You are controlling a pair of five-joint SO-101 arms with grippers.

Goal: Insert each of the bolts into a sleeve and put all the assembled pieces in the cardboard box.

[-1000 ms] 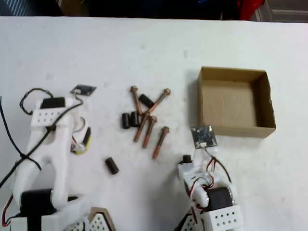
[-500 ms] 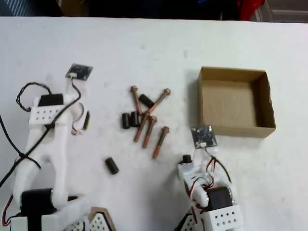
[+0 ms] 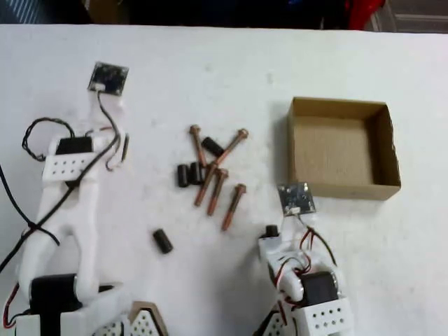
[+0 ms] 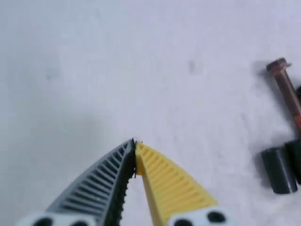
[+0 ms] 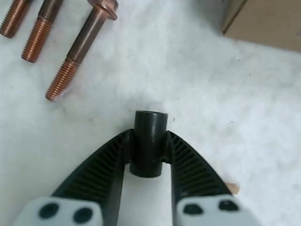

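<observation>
Several copper bolts (image 3: 218,189) lie in a loose pile at the table's middle, with black sleeves (image 3: 189,174) among them. Another sleeve (image 3: 162,241) lies alone nearer the front. The open cardboard box (image 3: 343,183) stands to the right of the pile. My right gripper (image 5: 149,149) is shut on an upright black sleeve (image 5: 150,136), low over the table near the box's front left corner (image 5: 263,21), and a bolt (image 5: 81,47) lies just beyond it. My left gripper (image 4: 135,146) is shut with nothing in it, left of the pile; a bolt (image 4: 287,92) and sleeves (image 4: 280,170) lie off to its side.
The right arm's base (image 3: 311,294) sits at the front edge below the box. The left arm (image 3: 66,203) stretches up the left side with loose black cables (image 3: 35,140). The white table (image 3: 210,63) runs bare toward its far edge.
The left arm has stretched toward the far side of the table, carrying its gripper away from the front. The right arm and its sleeve have stayed put.
</observation>
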